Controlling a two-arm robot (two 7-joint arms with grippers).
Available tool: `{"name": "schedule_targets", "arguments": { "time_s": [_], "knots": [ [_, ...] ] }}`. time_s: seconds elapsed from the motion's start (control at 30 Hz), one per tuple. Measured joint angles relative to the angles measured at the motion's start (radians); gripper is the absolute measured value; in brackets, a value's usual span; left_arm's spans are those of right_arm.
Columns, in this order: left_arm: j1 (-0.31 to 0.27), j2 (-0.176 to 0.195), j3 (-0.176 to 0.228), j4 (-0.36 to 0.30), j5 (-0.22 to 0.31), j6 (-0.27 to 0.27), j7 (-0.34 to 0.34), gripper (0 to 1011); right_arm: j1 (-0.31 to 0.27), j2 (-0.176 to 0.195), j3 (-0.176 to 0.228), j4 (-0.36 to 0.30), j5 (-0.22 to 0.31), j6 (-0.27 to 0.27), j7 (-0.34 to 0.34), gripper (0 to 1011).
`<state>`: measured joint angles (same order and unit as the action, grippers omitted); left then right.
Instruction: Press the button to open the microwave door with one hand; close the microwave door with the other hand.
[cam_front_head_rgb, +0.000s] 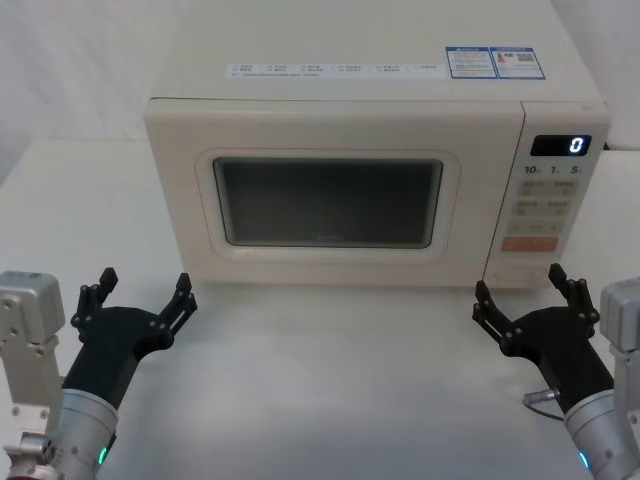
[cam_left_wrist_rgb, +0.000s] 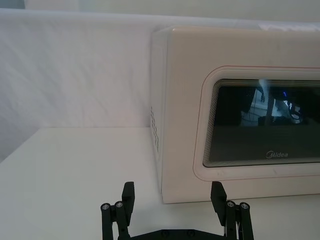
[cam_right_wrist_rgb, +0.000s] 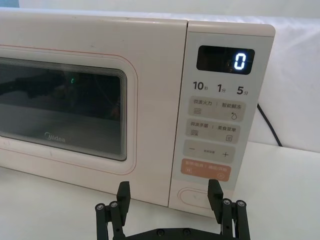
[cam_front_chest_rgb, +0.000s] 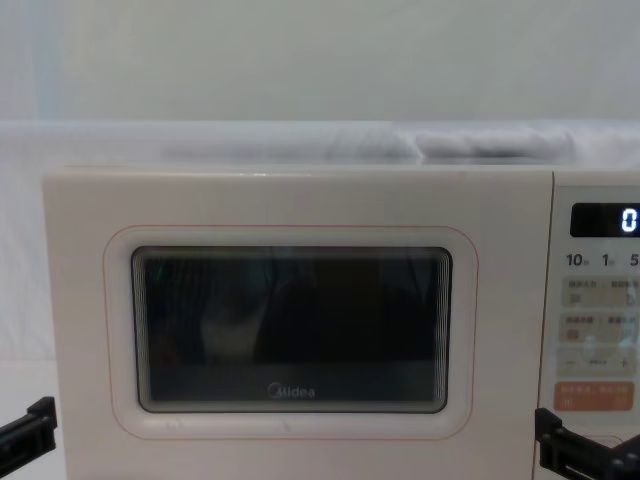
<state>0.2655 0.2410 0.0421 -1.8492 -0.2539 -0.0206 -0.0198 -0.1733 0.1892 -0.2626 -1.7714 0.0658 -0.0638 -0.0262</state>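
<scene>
Right gripper (cam_front_head_rgb: 518, 291): we see its black fingers spread wide with nothing between them, hovering low over the table (cam_front_head_rgb: 330, 380) just in front of the control panel (cam_front_head_rgb: 545, 200), not touching it.
Left gripper (cam_front_head_rgb: 142, 293): also spread wide and empty, low over the table in front of the microwave's left front corner, apart from it.
Microwave (cam_front_head_rgb: 350, 130): cream-white box standing on the white table, facing us.
Microwave door (cam_front_head_rgb: 330, 120): shut flush with the front; dark window (cam_front_head_rgb: 327, 201) ringed by a thin pink outline.
Inside the oven: we cannot tell what it holds; the window gives back only dim reflections.
Button (cam_right_wrist_rgb: 196, 197): wide cream pill at the bottom of the control panel, under the orange key (cam_right_wrist_rgb: 206, 169); in the right wrist view it sits between the right gripper's two fingers, a little beyond them, unpressed.
Display (cam_front_head_rgb: 560, 145): lit, reading 0.
Head view adds: labels along the oven's top and both silver wrists with lights, the left green, the right blue.
Left wrist view adds: the oven's left side wall with its vent slots (cam_left_wrist_rgb: 154, 129), and the Midea logo (cam_left_wrist_rgb: 278, 155) under the window.
Right wrist view adds: the rows of keys and a black cable (cam_right_wrist_rgb: 268, 126) behind the oven's right side.
Chest view adds: just the fingertips of both grippers at the lower corners, on either side of the door.
</scene>
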Motion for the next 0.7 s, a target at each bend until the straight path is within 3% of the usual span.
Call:
{"name": "schedule_targets", "arguments": {
  "time_s": [0.7],
  "knots": [
    [0.000,0.000,0.000,0.000,0.000,0.000,0.000,1001,0.000,0.000,0.000,0.000,0.000,0.000,0.000,1002]
  ]
}}
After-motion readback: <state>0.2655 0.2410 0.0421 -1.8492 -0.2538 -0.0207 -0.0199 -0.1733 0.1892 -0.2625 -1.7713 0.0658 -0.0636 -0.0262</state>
